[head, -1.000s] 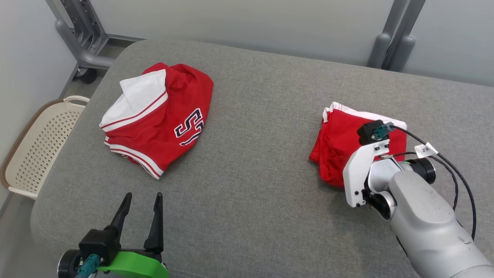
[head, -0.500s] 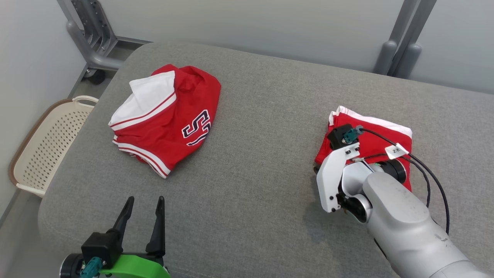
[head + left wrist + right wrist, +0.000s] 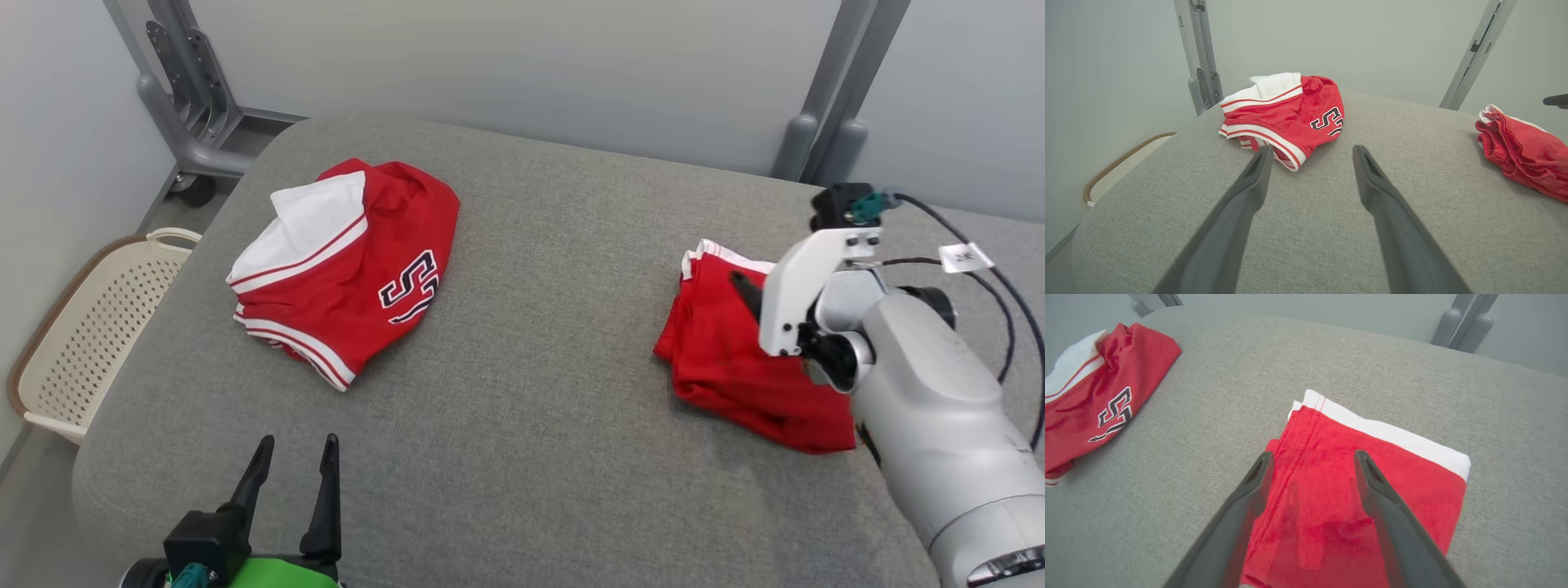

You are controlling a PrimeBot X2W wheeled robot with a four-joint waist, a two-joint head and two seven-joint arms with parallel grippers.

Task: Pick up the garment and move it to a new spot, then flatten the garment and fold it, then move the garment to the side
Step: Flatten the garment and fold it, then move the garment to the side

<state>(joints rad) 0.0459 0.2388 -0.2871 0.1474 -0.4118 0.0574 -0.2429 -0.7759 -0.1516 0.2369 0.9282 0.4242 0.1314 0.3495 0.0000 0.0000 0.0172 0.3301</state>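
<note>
A folded red garment (image 3: pixel 718 351) with a white edge lies flat on the right of the grey cushioned surface (image 3: pixel 539 425). It also shows in the right wrist view (image 3: pixel 1412 477) and at the far right of the left wrist view (image 3: pixel 1523 151). My right gripper (image 3: pixel 747 294) hovers just above it, open (image 3: pixel 1313 455), with nothing between the fingers. My left gripper (image 3: pixel 298 445) rests open at the near left edge (image 3: pixel 1312 149), holding nothing. A second red and white garment (image 3: pixel 343 269) with dark lettering lies crumpled at the far left (image 3: pixel 1286 114) (image 3: pixel 1098 404).
A cream perforated basket (image 3: pixel 82 318) stands on the floor left of the surface. Grey metal frame legs rise behind it at the back left (image 3: pixel 184 106) and back right (image 3: pixel 824 122). Bare grey fabric separates the two garments.
My right gripper has opened and risen off the folded garment, which stays lying on the surface. The head camera has shifted a little. The left gripper has kept still.
</note>
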